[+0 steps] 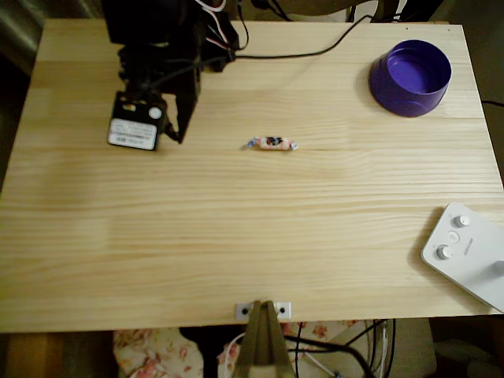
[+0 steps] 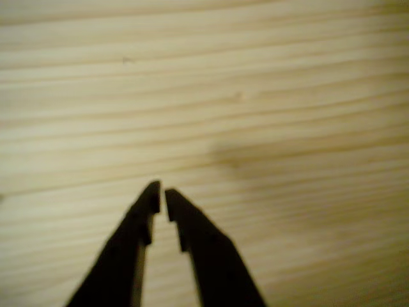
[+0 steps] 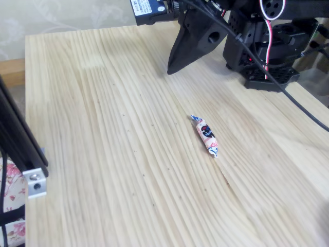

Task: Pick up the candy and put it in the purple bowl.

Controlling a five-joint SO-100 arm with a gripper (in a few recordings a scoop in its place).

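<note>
The candy [image 1: 272, 143] [image 3: 207, 136], a small pinkish wrapped sweet with dark marks and twisted ends, lies on the bare wood near the table's middle. The purple bowl [image 1: 411, 77] stands empty at the far right corner in the overhead view. My black gripper [image 1: 178, 135] [image 3: 171, 70] hangs low over the table at the far left, well apart from the candy. In the wrist view the gripper [image 2: 160, 192] has its fingertips almost touching, with nothing between them and only wood grain below.
A white device with knobs [image 1: 465, 252] lies at the right front edge. The arm's base and cables [image 1: 299, 53] sit along the far edge. A metal bracket [image 1: 263, 309] is clamped at the front edge's middle.
</note>
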